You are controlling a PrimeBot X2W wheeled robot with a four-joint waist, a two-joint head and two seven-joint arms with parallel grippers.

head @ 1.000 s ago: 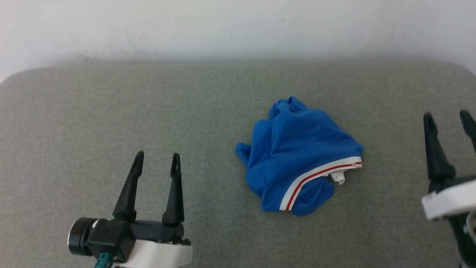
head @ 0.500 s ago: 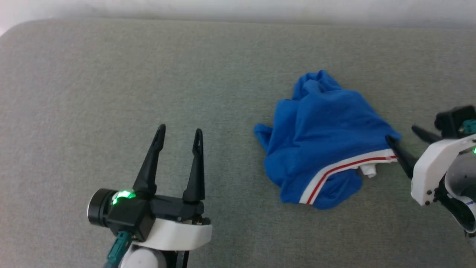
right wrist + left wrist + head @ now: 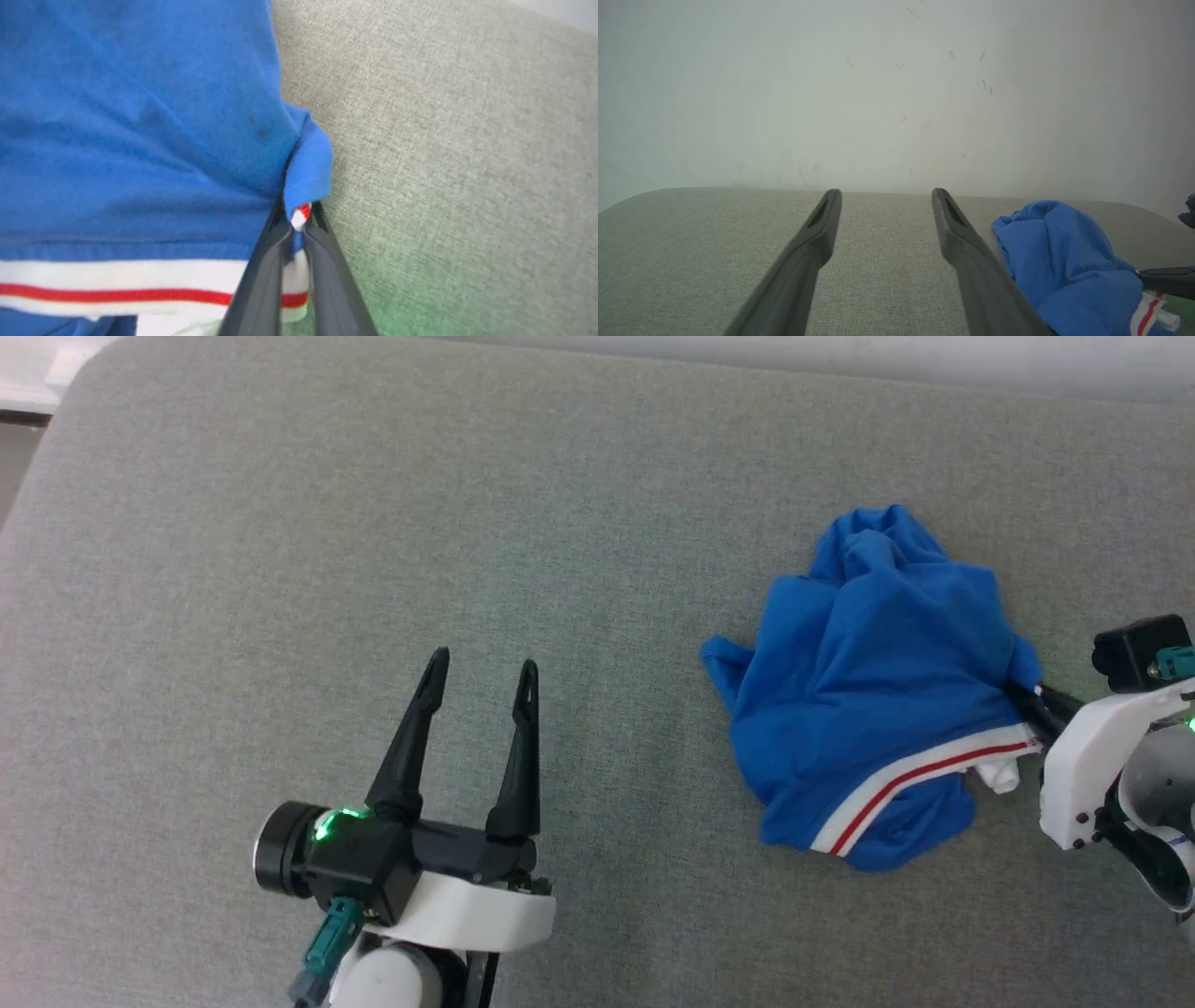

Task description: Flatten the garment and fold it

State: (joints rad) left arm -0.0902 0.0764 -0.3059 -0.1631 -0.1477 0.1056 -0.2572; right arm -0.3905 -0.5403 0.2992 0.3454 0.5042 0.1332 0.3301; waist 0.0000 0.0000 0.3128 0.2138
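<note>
The garment [image 3: 878, 681] is a bright blue shirt with red-and-white striped trim, lying crumpled in a heap on the grey surface at the right. My right gripper [image 3: 1024, 702] is at the heap's right edge, shut on a fold of blue cloth and striped trim. In the right wrist view the garment [image 3: 140, 130] bunches between the two dark fingers of that gripper [image 3: 297, 218]. My left gripper [image 3: 481, 667] stands open over bare surface well to the left of the heap. In the left wrist view the left gripper [image 3: 885, 193] is open, with the garment [image 3: 1064, 261] at its lower right.
The grey fabric-covered table [image 3: 373, 504] has a rounded far-left corner, with a white wall [image 3: 878, 93] behind its far edge. Bare surface lies left of and in front of the heap.
My right gripper has closed on the garment's right edge, pinching cloth and trim. The head camera has tilted down and left, shifting the whole picture. The left gripper has stayed open.
</note>
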